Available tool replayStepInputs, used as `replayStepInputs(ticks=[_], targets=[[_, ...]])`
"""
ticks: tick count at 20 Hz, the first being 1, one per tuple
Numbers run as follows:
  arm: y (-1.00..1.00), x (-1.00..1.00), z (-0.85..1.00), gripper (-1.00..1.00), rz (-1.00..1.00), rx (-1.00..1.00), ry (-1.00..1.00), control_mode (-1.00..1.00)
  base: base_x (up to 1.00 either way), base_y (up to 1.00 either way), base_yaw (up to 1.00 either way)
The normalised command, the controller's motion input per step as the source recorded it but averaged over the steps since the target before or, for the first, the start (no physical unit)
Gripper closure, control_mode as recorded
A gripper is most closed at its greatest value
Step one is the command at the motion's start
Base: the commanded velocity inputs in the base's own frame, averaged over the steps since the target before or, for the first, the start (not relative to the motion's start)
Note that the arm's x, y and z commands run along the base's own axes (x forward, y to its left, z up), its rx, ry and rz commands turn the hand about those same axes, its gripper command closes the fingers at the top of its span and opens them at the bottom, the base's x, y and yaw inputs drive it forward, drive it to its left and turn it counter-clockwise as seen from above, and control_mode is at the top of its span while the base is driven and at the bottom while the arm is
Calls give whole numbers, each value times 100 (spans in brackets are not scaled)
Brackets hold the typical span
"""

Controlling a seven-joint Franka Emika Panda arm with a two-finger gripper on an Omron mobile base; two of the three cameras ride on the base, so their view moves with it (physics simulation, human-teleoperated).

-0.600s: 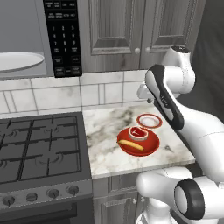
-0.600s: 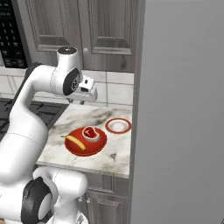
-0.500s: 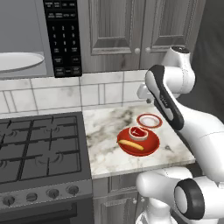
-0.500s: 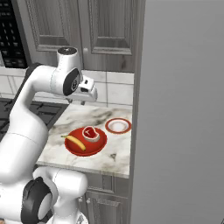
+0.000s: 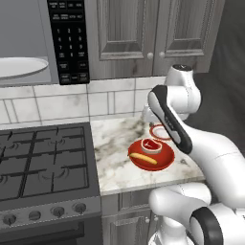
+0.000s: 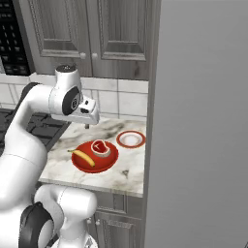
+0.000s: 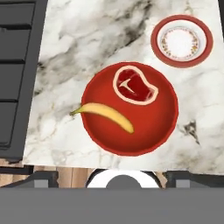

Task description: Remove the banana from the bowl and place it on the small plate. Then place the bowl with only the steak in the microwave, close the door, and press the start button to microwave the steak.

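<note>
Red and glossy, the bowl [image 7: 131, 109] sits on the marble counter [image 7: 87, 39] holding the steak [image 7: 133, 85] and the banana [image 7: 105, 114], beside the small plate [image 7: 182, 40], while the gripper [image 6: 87, 126] hovers above, jaws wide apart and empty.

The robot arm [image 5: 191, 139] has glossy white rounded shells, with dark grey rings at the joints. One link carries a long dark stripe along its side. The shoulder joint has a round dark cap. The end effector [image 6: 87, 127] is a boxy white hand with small dark fingers.
</note>
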Motion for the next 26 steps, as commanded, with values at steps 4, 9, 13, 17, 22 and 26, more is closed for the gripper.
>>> replayStepInputs(ticks=[4,9,13,17,22,26], targets=[[18,5,-100,-100,2,-1,27,-100,0,0,0],[5,12,-74,-100,6,-1,5,-100,0,0,0],[0,23,-35,-100,4,0,0,-100,0,0,0],[0,26,-49,-100,4,0,4,-100,0,0,0],[0,23,-55,-100,7,0,5,-100,0,0,0],[0,12,-46,-100,7,0,0,-100,0,0,0]])
